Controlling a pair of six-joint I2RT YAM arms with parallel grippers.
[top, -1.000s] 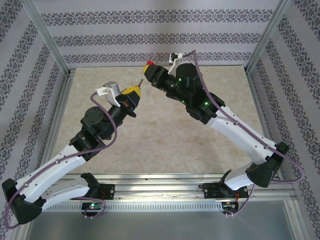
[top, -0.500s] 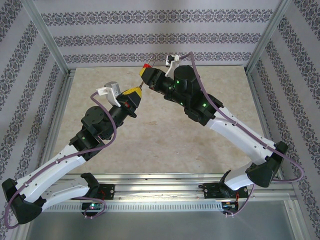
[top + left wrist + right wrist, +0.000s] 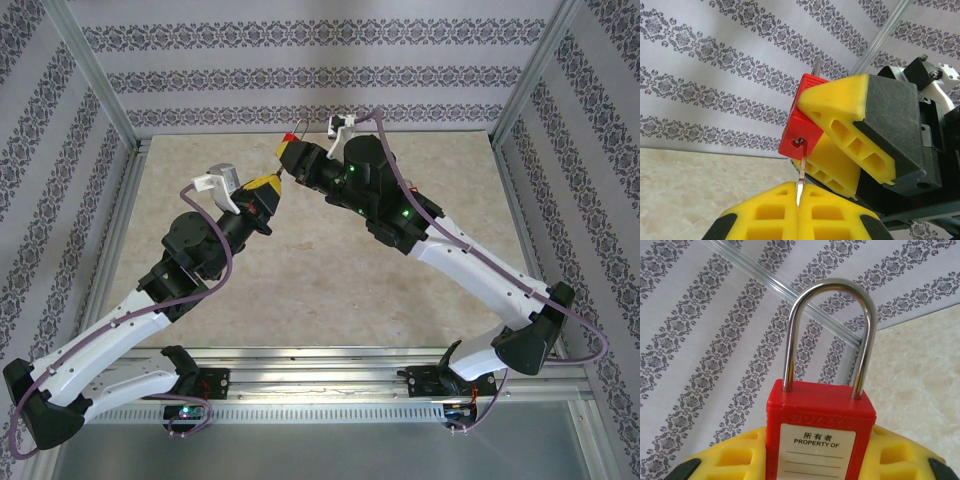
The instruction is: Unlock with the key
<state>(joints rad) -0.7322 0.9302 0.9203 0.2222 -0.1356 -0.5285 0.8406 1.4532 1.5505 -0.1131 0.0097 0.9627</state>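
Red plastic padlock with a steel shackle [image 3: 820, 412] sits clamped between the yellow fingers of the right gripper [image 3: 292, 150], held above the far part of the beige marbled table [image 3: 330, 280]; its shackle is closed into the body and points away from the gripper. The left gripper [image 3: 797, 192] is closed tight on a thin silver metal key [image 3: 800, 175], just below the padlock's base; the key's tip sits in the keyhole on that red underside; both grippers meet in mid-air.
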